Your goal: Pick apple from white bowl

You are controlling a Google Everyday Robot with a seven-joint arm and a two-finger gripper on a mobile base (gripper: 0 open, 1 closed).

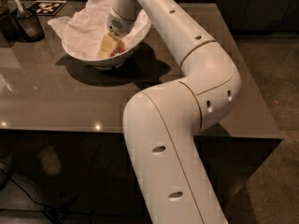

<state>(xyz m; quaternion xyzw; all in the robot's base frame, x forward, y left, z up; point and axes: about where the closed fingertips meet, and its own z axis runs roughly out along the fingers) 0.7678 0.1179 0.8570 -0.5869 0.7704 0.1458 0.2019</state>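
The white bowl [81, 55] stands on the grey table at the back left, lined with crumpled white tissue paper [86, 24]. My arm reaches over the table from the front and comes down into the bowl. My gripper [108, 45] is inside the bowl, low near its middle. A small patch of the red apple [119, 49] shows right beside the gripper's yellowish tip; the rest of the apple is hidden behind the gripper.
A small dark cup with a utensil [27, 23] stands left of the bowl. A black-and-white marker tag [46, 6] lies behind it. The table's front edge [65, 130] and right edge [261, 101] drop to the floor.
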